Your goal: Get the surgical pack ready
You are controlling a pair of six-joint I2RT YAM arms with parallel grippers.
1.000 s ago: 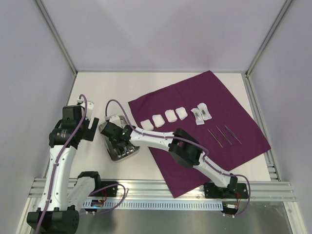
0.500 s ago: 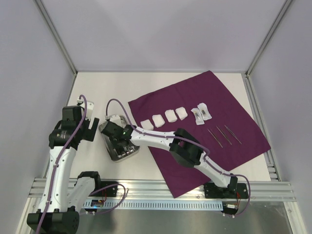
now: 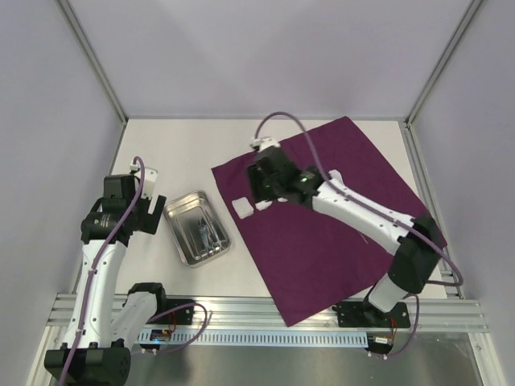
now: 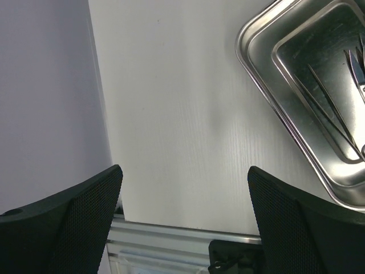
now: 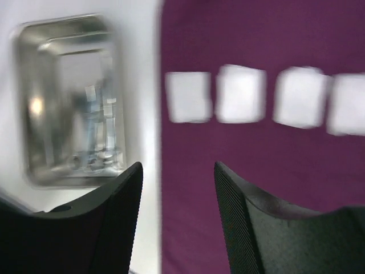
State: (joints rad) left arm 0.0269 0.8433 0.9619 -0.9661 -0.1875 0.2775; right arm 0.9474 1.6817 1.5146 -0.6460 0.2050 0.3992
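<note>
The right gripper (image 5: 178, 171) was down low in the tray (image 4: 254, 48) a second ago, with its jaws almost closed. Now it is up and over the cloth (image 3: 322, 257), and its jaws are apart with nothing between them. So it looks like it let go of a tool in the tray and came away.

The tray sits on the white table (image 4: 171, 114), just beside the left edge of the cloth. It has thin steel tools (image 4: 333, 111) lying inside it. The cloth is spread flat. Four white pads (image 5: 242, 94) lie on it in a row, near the edge next to the tray. The wrist picture is blurry, so the arm is likely moving fast.

The right arm now covers the part of the cloth where more tools lay, so I cannot tell if any are left there.

The left gripper (image 4: 185, 182) is wide open and holds nothing. It hangs over the bare table, near the tray but not touching it.

I think the pack is only partly done. The pads are not in the tray yet, and the cloth is not folded. The right gripper is passing over the pads, so a tool may be next.
</note>
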